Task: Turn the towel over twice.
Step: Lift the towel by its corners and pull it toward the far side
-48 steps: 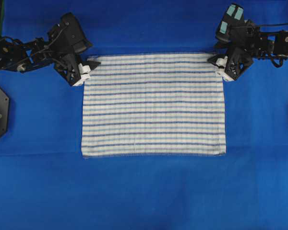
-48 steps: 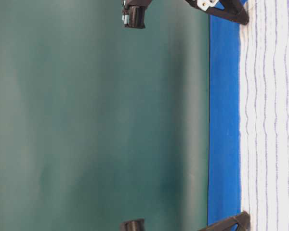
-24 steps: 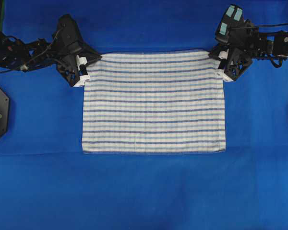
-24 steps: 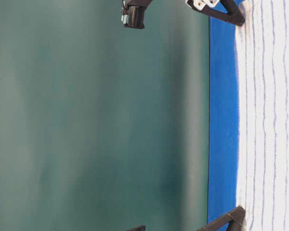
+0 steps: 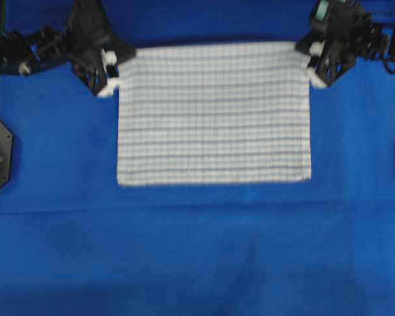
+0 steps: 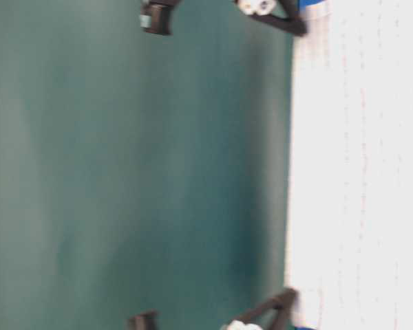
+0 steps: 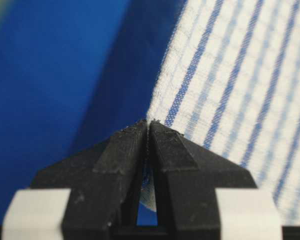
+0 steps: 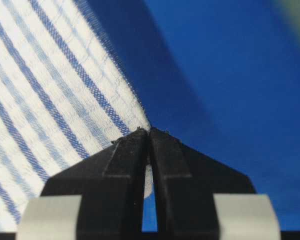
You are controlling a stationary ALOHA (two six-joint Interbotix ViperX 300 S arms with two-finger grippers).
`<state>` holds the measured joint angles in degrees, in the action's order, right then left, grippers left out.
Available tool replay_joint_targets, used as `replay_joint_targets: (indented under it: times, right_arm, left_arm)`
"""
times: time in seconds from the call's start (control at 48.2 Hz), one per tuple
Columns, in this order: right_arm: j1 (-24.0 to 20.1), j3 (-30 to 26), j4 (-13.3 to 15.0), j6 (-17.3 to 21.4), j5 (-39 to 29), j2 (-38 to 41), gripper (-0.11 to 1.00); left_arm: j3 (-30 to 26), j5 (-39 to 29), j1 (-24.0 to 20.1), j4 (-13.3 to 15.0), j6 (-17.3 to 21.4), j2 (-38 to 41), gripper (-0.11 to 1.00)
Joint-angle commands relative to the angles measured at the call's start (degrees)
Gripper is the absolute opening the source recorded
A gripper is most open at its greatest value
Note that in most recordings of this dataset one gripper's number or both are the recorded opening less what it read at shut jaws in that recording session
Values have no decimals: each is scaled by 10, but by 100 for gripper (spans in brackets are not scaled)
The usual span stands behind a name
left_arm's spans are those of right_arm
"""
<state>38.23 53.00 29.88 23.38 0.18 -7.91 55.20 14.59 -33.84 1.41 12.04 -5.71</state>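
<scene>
Both jaws now pinch the towel (image 5: 214, 112), its far edge lifted.

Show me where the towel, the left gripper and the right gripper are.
towel (image 5: 214, 115): overhead view, middle of the cloth.
left gripper (image 7: 149, 125): left wrist view, between the shut fingertips.
right gripper (image 8: 148, 131): right wrist view, between the shut fingertips.

We see the towel (image 6: 358, 172) smeared by blur, its stripes barely legible, its far side cut off.
</scene>
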Motion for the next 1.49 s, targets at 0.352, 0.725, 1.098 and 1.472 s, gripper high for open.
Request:
replay_joint_targets:
  times: [0.352, 0.725, 1.098, 1.472]
  right_arm:
    - [74, -91, 65, -1, -59, -96, 4]
    - [86, -171, 98, -1, -108, -115, 4]
    - [47, -173, 98, 1, -125, -222, 4]
    - [-75, -114, 79, 11, -250, -320, 4]
  left_arm:
    - [-95, -58, -100, -1, 10, -81, 2]
    - [-175, -117, -109, -3, 11, -120, 2]
    - [-188, -168, -76, -4, 10, -205, 2]
    - [-131, -216, -4, -4, 8, -294, 2]
